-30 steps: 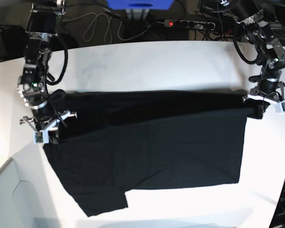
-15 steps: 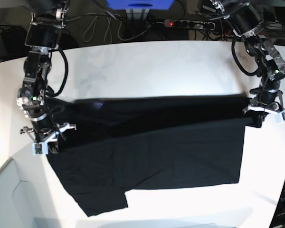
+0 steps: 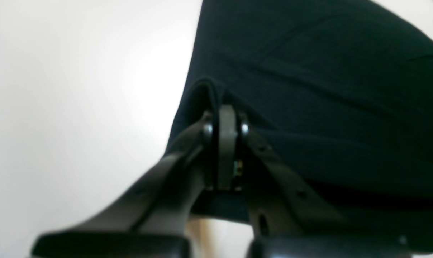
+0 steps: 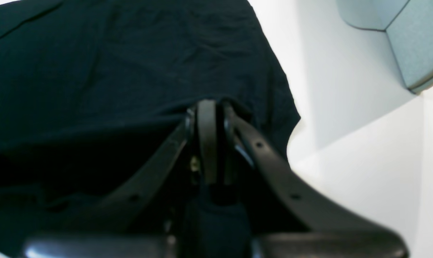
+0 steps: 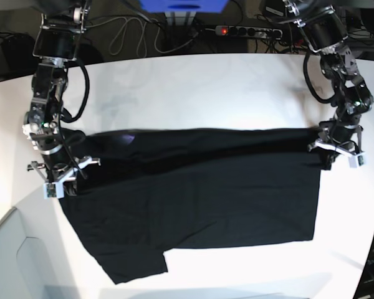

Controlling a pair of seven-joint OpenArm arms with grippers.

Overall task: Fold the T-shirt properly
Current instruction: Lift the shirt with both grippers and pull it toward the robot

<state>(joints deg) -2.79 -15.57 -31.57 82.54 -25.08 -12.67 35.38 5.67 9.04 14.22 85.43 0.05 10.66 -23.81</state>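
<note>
The black T-shirt (image 5: 199, 193) lies spread on the white table (image 5: 199, 93), plain side up, with its far edge lifted and folded toward the front; a small purple patch shows near the far left. My left gripper (image 5: 329, 157), on the right of the base view, is shut on the T-shirt's right edge; its wrist view shows the fingers (image 3: 226, 122) pinching a fold of black cloth (image 3: 309, 89). My right gripper (image 5: 61, 180), on the left of the base view, is shut on the left edge; its fingers (image 4: 207, 122) pinch cloth (image 4: 112, 64) too.
A power strip (image 5: 246, 31) and cables lie behind the table's far edge. A blue box (image 5: 184, 6) stands at the back. A grey panel (image 5: 12, 261) sits at the front left corner and shows in the right wrist view (image 4: 399, 36).
Both grippers moved slightly toward the front of the table, drawing the held far edge of the T-shirt with them. A purple patch now shows at the far left.
</note>
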